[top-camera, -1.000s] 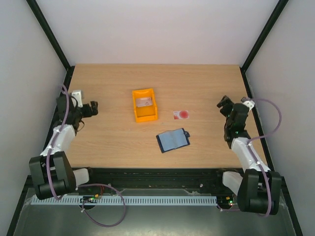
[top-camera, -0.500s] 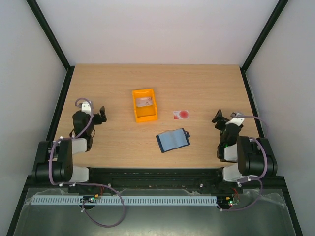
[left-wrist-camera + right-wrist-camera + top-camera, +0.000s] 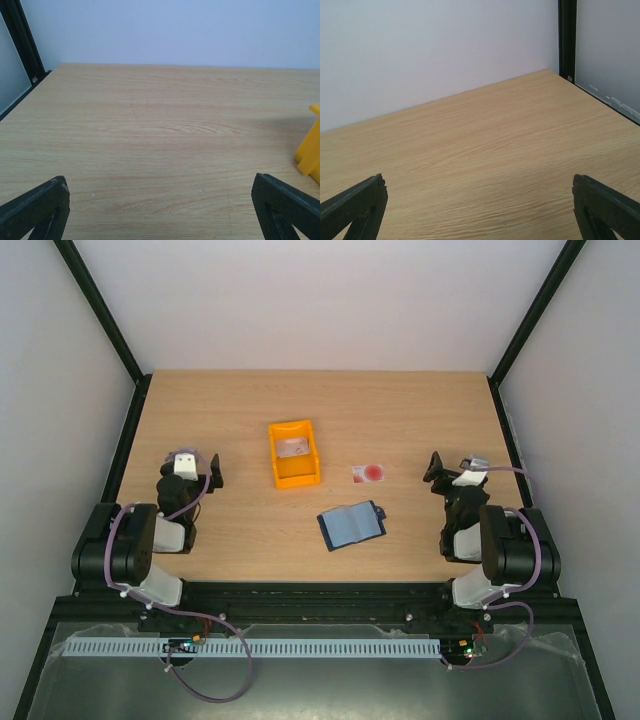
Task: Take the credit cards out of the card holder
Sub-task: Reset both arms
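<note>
Seen from above, a wooden bench. The holder lies open and flat near the middle, towards the near edge, its grey-blue inside facing up and its snap tab on the right. Just beyond it, apart, lies the red-spot card. Farther left stands an orange bin with something pale and flat inside, probably another card. Whether any cards remain in the holder cannot be told.

Both arms sit folded at the near corners, well apart from the holder. The left pincer gapes wide with nothing in it. The right pincer is likewise wide and bare.

Any cards would likely be light, stiff, thin and slick, hard to pinch once flat on wood. An edge showing at a pocket mouth looks the best grip. The holder seems light and soft and may slide, so one pincer should probably pin a flap.
</note>
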Controlling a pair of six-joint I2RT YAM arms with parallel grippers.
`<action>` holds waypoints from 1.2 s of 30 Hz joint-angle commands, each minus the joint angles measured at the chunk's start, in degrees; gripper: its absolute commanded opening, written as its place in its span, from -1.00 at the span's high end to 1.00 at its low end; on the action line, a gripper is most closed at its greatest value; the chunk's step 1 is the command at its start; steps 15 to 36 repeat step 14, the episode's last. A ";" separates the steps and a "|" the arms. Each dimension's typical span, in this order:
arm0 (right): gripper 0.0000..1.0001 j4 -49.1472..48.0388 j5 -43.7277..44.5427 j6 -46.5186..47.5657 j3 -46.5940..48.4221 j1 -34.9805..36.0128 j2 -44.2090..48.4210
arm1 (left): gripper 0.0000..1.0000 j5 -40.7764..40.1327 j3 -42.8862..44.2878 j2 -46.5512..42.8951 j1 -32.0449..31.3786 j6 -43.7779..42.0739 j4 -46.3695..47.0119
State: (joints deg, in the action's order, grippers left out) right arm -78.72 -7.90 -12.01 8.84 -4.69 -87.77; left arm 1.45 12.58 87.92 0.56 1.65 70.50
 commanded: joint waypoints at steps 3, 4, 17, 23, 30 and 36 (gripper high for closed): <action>-0.97 -0.47 0.70 1.97 0.85 0.64 0.19 | -0.99 -0.07 0.82 -0.11 -0.10 -0.62 3.39; -0.97 -0.41 0.68 1.97 0.95 0.62 0.22 | -0.99 -0.12 0.83 -0.01 -0.12 -0.60 3.59; -0.97 3.41 4.60 2.81 2.93 2.49 0.12 | -0.99 -0.14 0.89 -0.12 -0.14 -0.51 3.33; -0.97 3.41 4.60 2.81 2.93 2.49 0.12 | -0.99 -0.14 0.89 -0.12 -0.14 -0.51 3.33; -0.97 3.41 4.60 2.81 2.93 2.49 0.12 | -0.99 -0.14 0.89 -0.12 -0.14 -0.51 3.33; -0.97 3.41 4.60 2.81 2.93 2.49 0.12 | -0.99 -0.14 0.89 -0.12 -0.14 -0.51 3.33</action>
